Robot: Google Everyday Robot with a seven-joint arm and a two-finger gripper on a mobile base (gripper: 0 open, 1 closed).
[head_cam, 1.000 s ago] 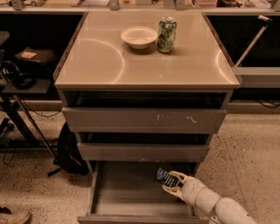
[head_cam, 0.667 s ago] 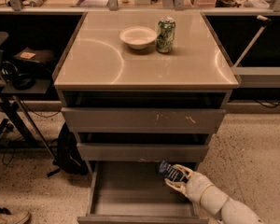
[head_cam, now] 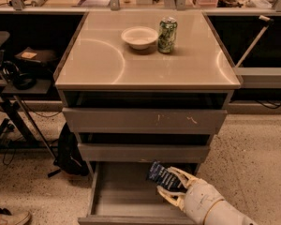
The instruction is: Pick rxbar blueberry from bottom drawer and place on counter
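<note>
step: lift-out. the tool (head_cam: 170,184) is raised above the open bottom drawer (head_cam: 121,193), right half, and its two pale fingers (head_cam: 179,173) are closed on the rxbar blueberry (head_cam: 155,171), one on each side of the wrapper. the bar's dark face with pale print tilts up toward the camera, its top corner just under the lower edge of the middle drawer (head_cam: 143,152). it is clear of the drawer floor. grasp looks done; placing not yet done.

next move, as a judgement: keep the bar out toward the drawer front while raising it further, since the middle drawer and top drawer (head_cam: 143,120) fronts overhang the back of the opening. then go up past both fronts and over the counter (head_cam: 145,64). the front part of the counter is bare; the bowl (head_cam: 139,36) and green can (head_cam: 167,34) stand near the back, just beside each other, so set down short of them.

vs the earlier frames: tool and bar have risen well up out of the drawer and more of the wrapper face shows. grip unchanged, drawer equally open, bowl and can unmoved.
</note>
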